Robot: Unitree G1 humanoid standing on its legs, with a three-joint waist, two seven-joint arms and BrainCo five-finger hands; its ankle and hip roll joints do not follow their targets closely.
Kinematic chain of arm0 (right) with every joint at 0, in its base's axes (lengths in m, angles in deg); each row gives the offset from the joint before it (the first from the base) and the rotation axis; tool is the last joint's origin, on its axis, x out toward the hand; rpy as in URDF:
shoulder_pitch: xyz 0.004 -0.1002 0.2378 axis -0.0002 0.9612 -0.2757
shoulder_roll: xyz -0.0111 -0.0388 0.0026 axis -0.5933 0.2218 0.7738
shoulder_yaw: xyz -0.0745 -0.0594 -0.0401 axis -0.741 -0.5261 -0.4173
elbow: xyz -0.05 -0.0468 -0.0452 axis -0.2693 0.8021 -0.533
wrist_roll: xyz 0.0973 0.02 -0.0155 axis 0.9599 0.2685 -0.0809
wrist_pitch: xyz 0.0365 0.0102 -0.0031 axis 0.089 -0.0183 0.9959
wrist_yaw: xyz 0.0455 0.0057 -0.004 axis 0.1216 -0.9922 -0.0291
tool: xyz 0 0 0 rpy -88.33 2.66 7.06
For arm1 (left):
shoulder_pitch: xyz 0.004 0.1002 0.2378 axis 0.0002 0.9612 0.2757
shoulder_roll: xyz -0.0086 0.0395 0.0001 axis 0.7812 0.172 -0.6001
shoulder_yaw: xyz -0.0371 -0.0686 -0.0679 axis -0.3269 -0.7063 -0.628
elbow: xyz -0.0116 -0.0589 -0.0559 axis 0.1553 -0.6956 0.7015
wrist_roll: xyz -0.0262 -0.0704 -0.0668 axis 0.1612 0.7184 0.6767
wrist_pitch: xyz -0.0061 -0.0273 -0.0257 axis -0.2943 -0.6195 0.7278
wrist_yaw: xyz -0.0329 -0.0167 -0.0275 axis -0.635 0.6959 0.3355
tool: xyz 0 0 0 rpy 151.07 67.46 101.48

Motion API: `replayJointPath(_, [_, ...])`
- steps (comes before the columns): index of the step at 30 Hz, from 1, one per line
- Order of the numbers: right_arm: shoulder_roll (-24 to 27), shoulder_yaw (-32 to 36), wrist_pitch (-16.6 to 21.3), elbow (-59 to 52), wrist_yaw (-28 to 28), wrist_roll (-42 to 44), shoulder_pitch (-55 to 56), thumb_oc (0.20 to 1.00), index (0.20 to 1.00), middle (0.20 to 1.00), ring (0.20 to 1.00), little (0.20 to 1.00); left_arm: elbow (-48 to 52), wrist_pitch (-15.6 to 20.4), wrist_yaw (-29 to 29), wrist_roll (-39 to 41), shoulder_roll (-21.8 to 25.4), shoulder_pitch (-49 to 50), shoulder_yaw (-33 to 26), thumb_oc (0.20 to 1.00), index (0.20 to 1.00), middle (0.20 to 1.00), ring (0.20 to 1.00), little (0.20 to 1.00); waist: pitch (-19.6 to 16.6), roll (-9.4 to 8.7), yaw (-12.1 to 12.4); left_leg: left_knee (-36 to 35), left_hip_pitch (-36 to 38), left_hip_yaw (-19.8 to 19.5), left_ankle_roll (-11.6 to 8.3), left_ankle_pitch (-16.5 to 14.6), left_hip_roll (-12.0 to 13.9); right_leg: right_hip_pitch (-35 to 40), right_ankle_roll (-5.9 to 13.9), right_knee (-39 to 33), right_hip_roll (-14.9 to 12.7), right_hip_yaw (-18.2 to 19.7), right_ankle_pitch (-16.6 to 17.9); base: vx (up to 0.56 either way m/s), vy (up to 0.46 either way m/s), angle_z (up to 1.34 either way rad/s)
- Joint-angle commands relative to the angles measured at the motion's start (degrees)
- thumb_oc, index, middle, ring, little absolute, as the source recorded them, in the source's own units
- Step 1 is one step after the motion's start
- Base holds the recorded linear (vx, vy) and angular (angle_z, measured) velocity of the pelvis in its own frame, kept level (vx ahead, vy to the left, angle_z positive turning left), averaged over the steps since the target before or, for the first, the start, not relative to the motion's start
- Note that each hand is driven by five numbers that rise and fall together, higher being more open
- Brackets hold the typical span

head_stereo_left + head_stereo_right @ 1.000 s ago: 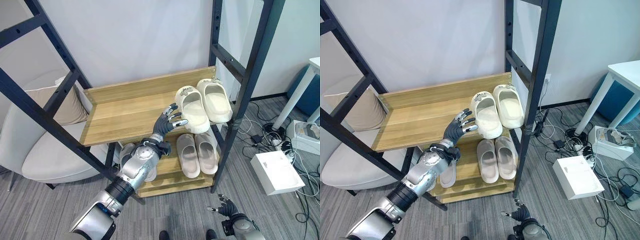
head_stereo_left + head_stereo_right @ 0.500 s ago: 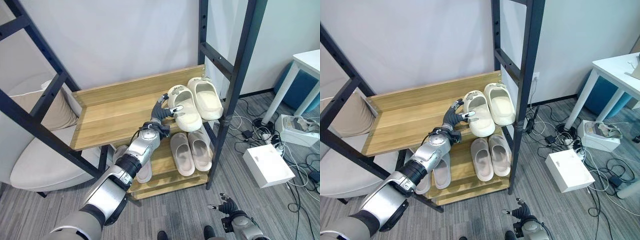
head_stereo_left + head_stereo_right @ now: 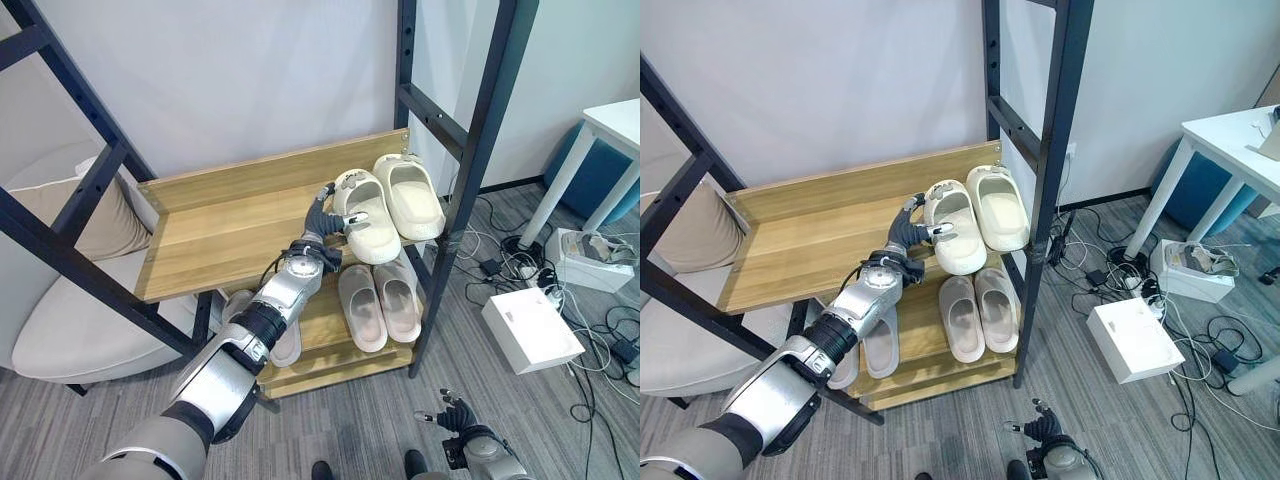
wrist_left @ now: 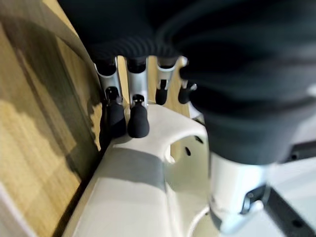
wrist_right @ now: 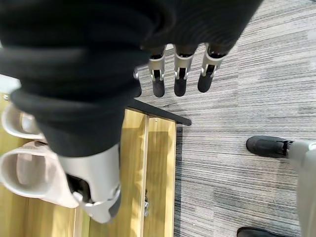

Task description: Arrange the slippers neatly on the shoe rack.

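Observation:
A cream pair of slippers sits at the right end of the upper wooden shelf (image 3: 230, 225). My left hand (image 3: 323, 222) reaches over that shelf to the pair's left slipper (image 3: 366, 218). In the left wrist view its straight fingers (image 4: 138, 121) press on that slipper's edge (image 4: 148, 168), and the thumb lies over the slipper's top. The right slipper (image 3: 408, 195) lies close beside it. A beige pair (image 3: 380, 300) rests on the lower shelf, with grey slippers (image 3: 285, 340) to its left. My right hand (image 3: 455, 417) hangs open low near the floor, fingers (image 5: 180, 79) straight.
Dark rack posts (image 3: 470, 170) frame the shelves, with slanted beams on the left. A beige armchair (image 3: 70, 300) stands left of the rack. A white box (image 3: 532, 330), cables and a white table (image 3: 610, 130) are on the right.
The camera has shifted. My left hand has moved forward from the shelf's front edge and now rests against the left cream slipper. The right hand stays low.

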Motion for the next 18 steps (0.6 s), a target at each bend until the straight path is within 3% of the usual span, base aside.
replayJointPath(1, [-0.09, -0.73, 3.25, 0.19, 0.42, 0.8, -3.1, 1.0, 1.0, 1.0, 1.0, 1.0, -9.19, 0.83, 0.26, -4.62, -3.44, -11.92, 0.21, 1.0, 1.0, 1.0, 1.0, 1.0, 3.57, -1.34, -2.07, 0.0, 4.88, -0.18, -2.74, -3.69, 2.24, 1.7, 2.28, 0.08, -0.26, -1.83, -4.08, 0.0, 0.0, 0.0])
replayJointPath(13, [1.32, -0.25, 5.0, -0.36, 0.99, 0.72, -0.93, 1.0, 1.0, 1.0, 1.0, 1.0, -18.84, -0.32, -2.43, -10.53, 0.93, -20.83, 0.61, 1.0, 1.0, 1.0, 1.0, 1.0, 3.22, -1.86, -4.89, 0.0, 4.21, 2.33, -2.92, -4.04, 2.86, -0.9, 2.79, 0.08, 0.25, 0.86, -3.19, 0.0, 0.005, -0.11])
replayJointPath(18, [1.05, -0.11, 5.21, 0.14, 1.18, 0.74, -0.87, 1.0, 1.0, 1.0, 1.0, 1.0, -18.78, -0.05, -2.62, -11.53, -0.05, -21.1, 1.21, 1.0, 1.0, 1.0, 1.0, 1.0, 3.42, -1.88, -5.25, 0.0, 4.18, 2.54, -2.89, -4.08, 2.89, -1.23, 2.8, 0.08, 0.34, 1.22, -3.19, 0.0, 0.005, -0.05])
